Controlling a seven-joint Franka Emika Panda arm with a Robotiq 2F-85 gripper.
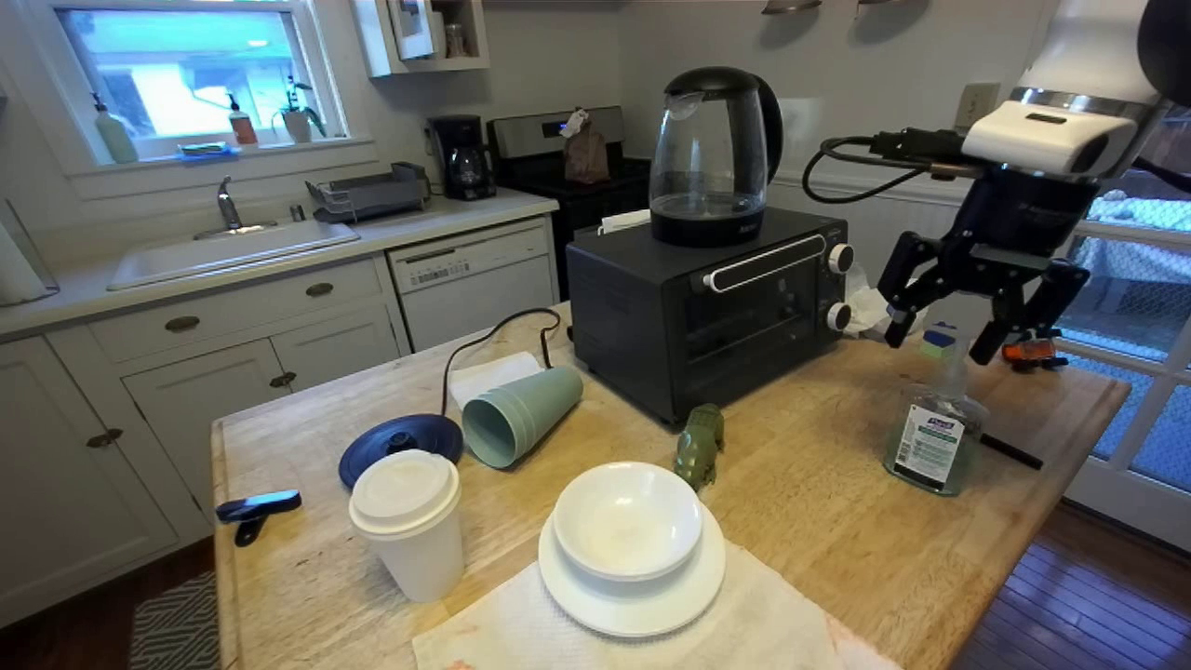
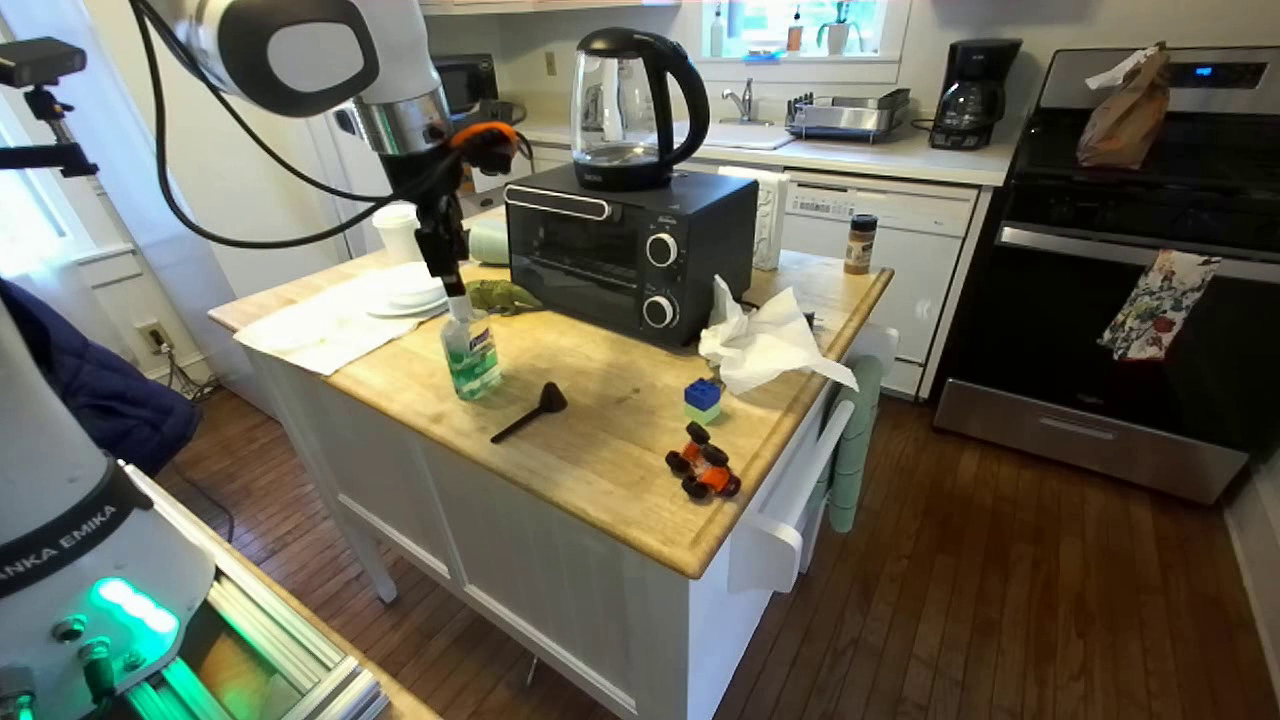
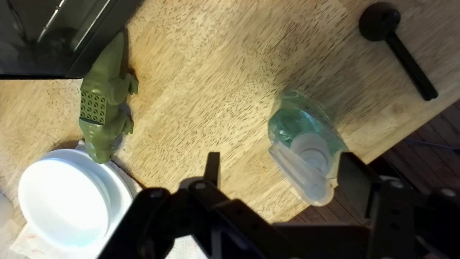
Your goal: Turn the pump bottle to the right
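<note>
The pump bottle (image 1: pixel 930 445) stands upright near the table edge, its dark-and-white label showing in an exterior view. It also stands in an exterior view (image 2: pixel 472 362) with pale green liquid inside. In the wrist view I see the bottle (image 3: pixel 296 124) from above, its translucent nozzle pointing up and left. My gripper (image 1: pixel 938 346) is open above the bottle, fingers pointing down. In the wrist view the gripper's fingers (image 3: pixel 279 167) stand apart on either side of the pump head, which is closer to the right-hand finger. I cannot see either finger touching it.
A black spoon-like tool (image 2: pixel 530 412) lies beside the bottle. A green toy crocodile (image 3: pixel 104 104), a white bowl (image 1: pixel 628 521) on a plate, and a toaster oven (image 1: pixel 633 316) carrying a glass kettle (image 1: pixel 712 158) are nearby. Toy blocks (image 2: pixel 702 400) and an orange toy car (image 2: pixel 705 465) sit near the corner.
</note>
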